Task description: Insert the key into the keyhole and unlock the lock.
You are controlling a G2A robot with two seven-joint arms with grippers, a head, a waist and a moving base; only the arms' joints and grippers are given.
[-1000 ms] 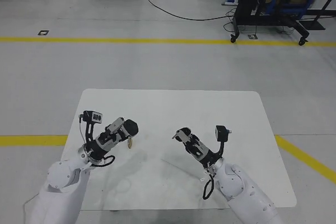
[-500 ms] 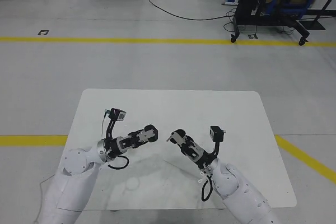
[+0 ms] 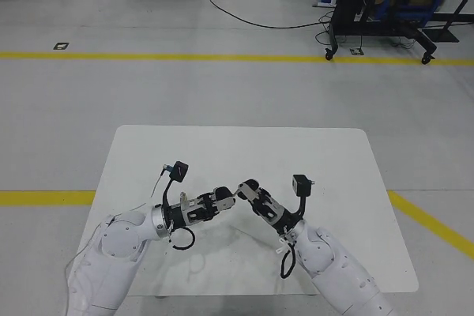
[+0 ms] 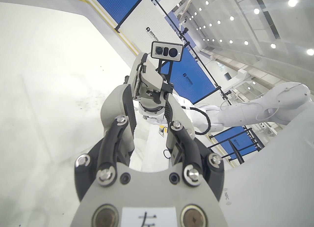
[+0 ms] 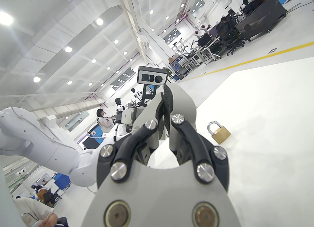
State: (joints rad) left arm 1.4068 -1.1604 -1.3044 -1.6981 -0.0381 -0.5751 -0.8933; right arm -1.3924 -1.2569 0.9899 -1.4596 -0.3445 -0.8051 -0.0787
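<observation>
A brass padlock (image 5: 219,132) with a steel shackle lies flat on the white table (image 3: 316,158). Over the table's middle the two grippers meet tip to tip. My right gripper (image 3: 242,189) is shut, and a thin metal strip that looks like the key (image 4: 139,72) shows between its pads. My left gripper (image 4: 147,91) is open, its two fingers on either side of the right gripper's tip (image 4: 141,65). In the right wrist view the shut right gripper (image 5: 163,91) partly hides the left gripper; the padlock lies apart from both.
The table's front edge (image 3: 221,294) runs close under both arms. Yellow floor lines (image 3: 221,57) pass behind and beside the table. A dark wheeled cart (image 3: 379,24) stands far back on the right.
The left arm has swung from the table's left side toward the middle, bringing its gripper up to the right gripper. The right gripper has shifted slightly left and toward the table's far side.
</observation>
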